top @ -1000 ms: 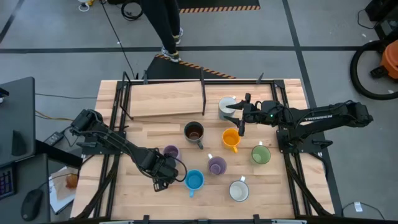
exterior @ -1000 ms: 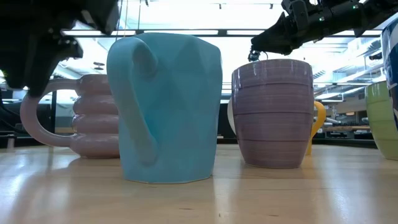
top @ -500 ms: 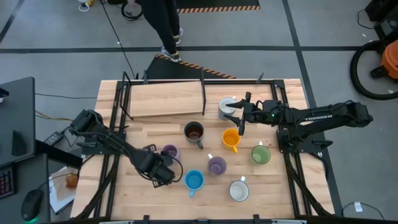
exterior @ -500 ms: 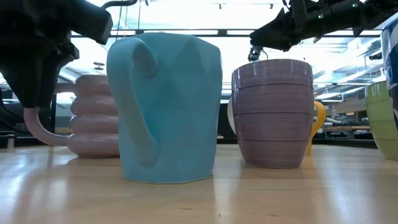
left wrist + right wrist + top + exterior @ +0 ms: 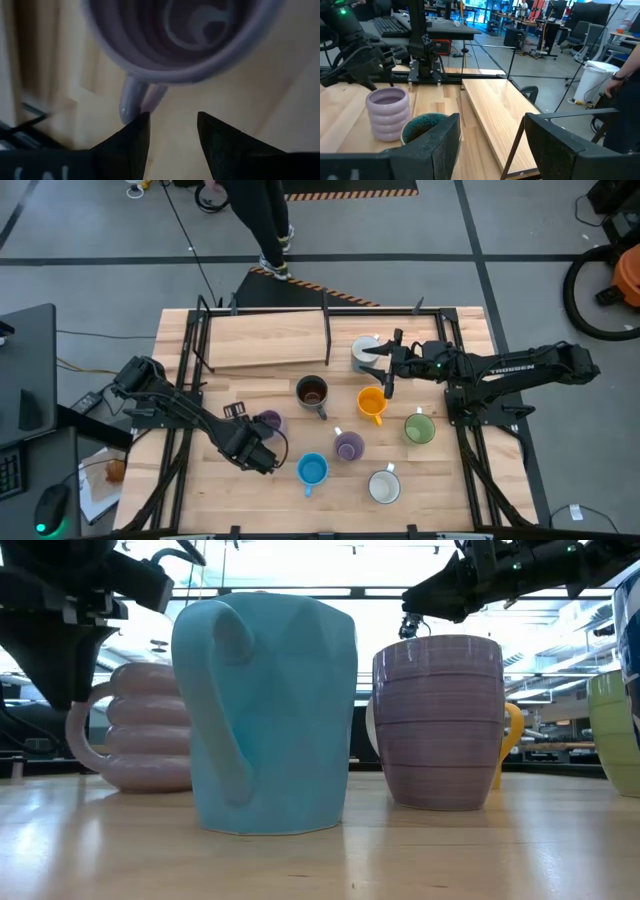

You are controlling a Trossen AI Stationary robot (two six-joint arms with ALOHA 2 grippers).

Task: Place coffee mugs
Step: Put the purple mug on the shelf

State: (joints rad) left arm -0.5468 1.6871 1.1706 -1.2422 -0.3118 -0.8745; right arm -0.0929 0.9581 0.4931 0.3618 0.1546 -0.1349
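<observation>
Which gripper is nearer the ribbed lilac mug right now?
Left. The left gripper sits right beside the ribbed lilac mug, fingers open at its handle. The right gripper hovers far across the table, by the white mug.

Wood table: mugs on it, white, brown, orange, green, two lilac, blue, white; board at back.

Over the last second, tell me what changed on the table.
The left hand swung from beside the blue mug toward the ribbed lilac mug, which turned, its handle swinging closer in; no grip shows. The right hand and the other mugs stayed put.
</observation>
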